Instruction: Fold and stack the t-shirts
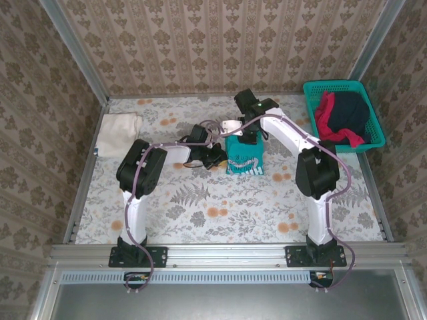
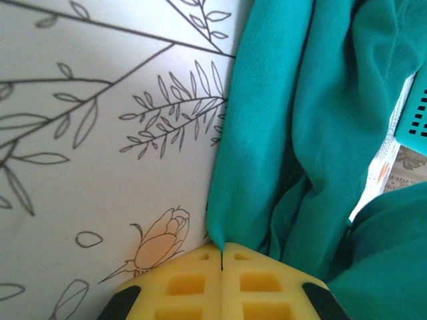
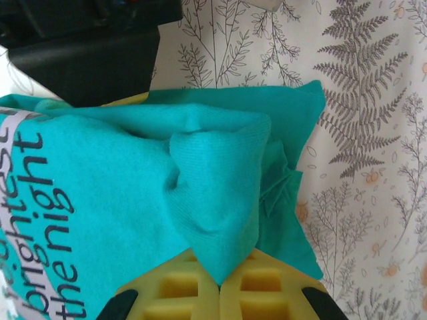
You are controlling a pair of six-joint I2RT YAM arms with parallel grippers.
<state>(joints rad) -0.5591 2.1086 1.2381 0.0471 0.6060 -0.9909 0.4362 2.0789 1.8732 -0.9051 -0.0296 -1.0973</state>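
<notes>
The teal t-shirt (image 1: 245,159) lay part-folded in the middle of the worktop (image 1: 200,207), between the two arms. It was a compact bundle whose long axis seemed to run from near to far. The white print sat at its near end, with the lines of lettering running left to right across the worktop.

The left gripper (image 2: 221,252) was pressed together on a thin edge of the teal cloth at the bundle's left side, and the fabric rose from its pads in loose vertical folds. The right gripper (image 3: 219,283) was clamped on a doubled corner of the same shirt at the far end, beside the lettering.

The shirt looked like light, limp knit. It would probably sag and crease wherever it was unsupported, and a single pinch would let the layers slide apart. Holding hems or folded corners at two spread points, as here, seemed the sound way to keep an edge straight.

A cream-white t-shirt (image 1: 119,132) lay folded at the far left of the worktop, well apart from the teal one. A red t-shirt (image 1: 325,113) and a dark navy t-shirt (image 1: 350,110) lay heaped in the basket (image 1: 313,90) at the far right, not yet folded.
</notes>
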